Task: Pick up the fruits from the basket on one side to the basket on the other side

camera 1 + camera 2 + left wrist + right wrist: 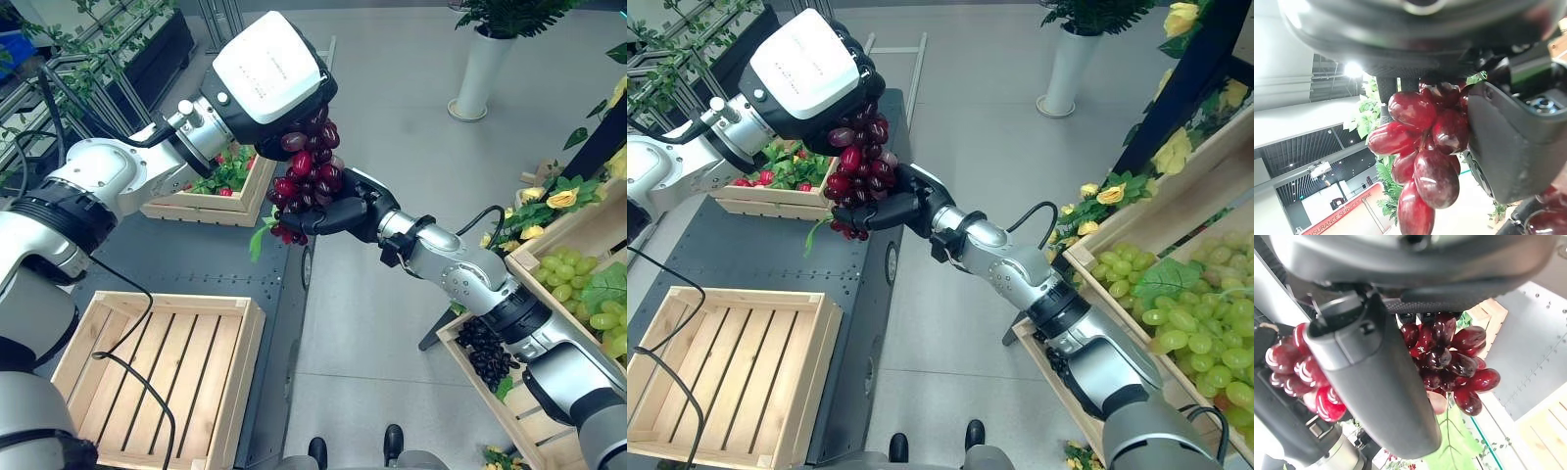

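The red grapes point(306, 176) are glossy and smooth, with bright highlights on their skins. The empty crate point(162, 377) is pale, unfinished slatted wood. It sits on a bench point(186, 259) of dark matt metal. The floor point(392, 147) looks like smooth grey concrete.

A red grape bunch point(306, 176) hangs midair, gripped by the left robot hand.
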Robot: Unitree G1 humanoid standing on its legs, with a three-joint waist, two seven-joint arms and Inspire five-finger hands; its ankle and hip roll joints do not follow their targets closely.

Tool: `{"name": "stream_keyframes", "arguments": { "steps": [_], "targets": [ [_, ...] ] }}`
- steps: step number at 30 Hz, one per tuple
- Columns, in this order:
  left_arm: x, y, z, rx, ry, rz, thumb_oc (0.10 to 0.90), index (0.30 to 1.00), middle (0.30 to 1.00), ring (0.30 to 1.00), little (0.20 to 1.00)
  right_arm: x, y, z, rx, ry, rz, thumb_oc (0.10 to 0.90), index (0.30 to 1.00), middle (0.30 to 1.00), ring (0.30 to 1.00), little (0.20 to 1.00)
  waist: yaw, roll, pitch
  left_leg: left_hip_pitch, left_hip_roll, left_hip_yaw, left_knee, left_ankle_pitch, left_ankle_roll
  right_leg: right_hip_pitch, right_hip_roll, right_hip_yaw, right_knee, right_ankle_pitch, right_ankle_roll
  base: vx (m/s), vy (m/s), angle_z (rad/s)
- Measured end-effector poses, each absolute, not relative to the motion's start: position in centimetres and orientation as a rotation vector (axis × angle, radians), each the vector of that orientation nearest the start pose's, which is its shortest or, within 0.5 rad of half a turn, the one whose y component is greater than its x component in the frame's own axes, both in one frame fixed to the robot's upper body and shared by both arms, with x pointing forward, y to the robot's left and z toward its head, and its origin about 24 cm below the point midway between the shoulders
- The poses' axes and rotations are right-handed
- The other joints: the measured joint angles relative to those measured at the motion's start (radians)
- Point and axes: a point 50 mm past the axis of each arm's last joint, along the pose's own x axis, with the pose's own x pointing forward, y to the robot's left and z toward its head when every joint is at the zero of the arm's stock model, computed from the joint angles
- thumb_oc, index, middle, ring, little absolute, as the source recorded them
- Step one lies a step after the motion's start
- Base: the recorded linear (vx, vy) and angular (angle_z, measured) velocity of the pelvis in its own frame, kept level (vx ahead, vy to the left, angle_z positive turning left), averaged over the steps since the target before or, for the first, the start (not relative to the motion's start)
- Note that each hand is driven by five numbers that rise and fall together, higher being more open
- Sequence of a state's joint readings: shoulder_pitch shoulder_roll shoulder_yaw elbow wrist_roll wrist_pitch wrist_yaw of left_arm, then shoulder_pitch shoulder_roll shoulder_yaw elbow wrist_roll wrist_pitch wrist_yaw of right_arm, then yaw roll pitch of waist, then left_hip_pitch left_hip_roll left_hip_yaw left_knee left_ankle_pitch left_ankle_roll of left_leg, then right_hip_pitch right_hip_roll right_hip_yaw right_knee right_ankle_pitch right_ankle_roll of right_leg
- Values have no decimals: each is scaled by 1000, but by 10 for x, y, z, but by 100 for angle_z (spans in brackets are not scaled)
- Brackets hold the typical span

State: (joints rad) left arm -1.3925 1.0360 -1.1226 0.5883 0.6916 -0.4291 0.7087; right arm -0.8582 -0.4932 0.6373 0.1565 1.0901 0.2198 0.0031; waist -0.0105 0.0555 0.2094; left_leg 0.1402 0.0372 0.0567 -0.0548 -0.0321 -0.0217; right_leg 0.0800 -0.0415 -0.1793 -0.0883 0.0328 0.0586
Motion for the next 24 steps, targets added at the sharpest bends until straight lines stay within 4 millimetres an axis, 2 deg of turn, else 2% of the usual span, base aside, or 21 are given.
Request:
{"name": "stream_keyframes", "arguments": {
  "steps": [1,2,3,4,14,21,22,23,24],
  "targets": [
    [354,176,297,1855,-1260,-61,400,300,300,300,300,335,-54,180,210,35,770,800,900,900,900,900,0,0,0,0,0,0,0,0,0,0,0,0,0,0,0,0,0,0],
    [355,176,297,1855,-1259,-61,400,300,300,300,300,335,-52,181,226,32,776,769,853,853,853,853,1,0,0,0,0,0,0,0,0,0,0,0,0,0,0,0,0,0],
    [355,176,297,1855,-1259,-61,400,300,300,300,300,335,-51,181,231,30,779,566,549,549,549,549,1,0,0,0,0,0,0,0,0,0,0,0,0,0,0,0,0,0],
    [355,176,297,1855,-1259,-61,400,300,300,300,300,334,-49,181,242,25,785,400,300,300,300,300,1,0,0,0,0,-1,0,0,0,0,0,0,0,0,0,0,0,0],
    [354,168,306,1850,-1294,-49,400,300,300,300,300,335,-42,175,300,46,791,400,300,300,300,300,0,0,0,1,0,-1,0,0,0,1,0,-1,0,0,0,0,0,0],
    [355,166,304,1870,-1289,-68,406,309,309,309,309,341,-49,170,297,59,751,400,300,300,300,300,-3,0,0,1,0,0,0,0,0,1,0,0,0,0,0,0,0,0],
    [356,166,304,1880,-1284,-71,613,620,620,620,620,343,-50,168,297,64,743,400,300,300,300,300,-3,0,0,2,0,0,0,0,0,1,0,1,0,0,0,0,0,0],
    [356,167,303,1885,-1275,-73,800,900,900,900,900,344,-51,167,296,69,735,400,300,300,300,300,-3,0,0,2,0,1,0,0,0,1,0,1,0,0,0,0,0,0],
    [357,168,303,1889,-1266,-70,800,900,900,900,900,345,-52,166,296,74,729,400,300,300,300,300,-3,0,0,2,0,1,0,0,0,1,0,1,0,0,0,0,0,0]
  ]
}}
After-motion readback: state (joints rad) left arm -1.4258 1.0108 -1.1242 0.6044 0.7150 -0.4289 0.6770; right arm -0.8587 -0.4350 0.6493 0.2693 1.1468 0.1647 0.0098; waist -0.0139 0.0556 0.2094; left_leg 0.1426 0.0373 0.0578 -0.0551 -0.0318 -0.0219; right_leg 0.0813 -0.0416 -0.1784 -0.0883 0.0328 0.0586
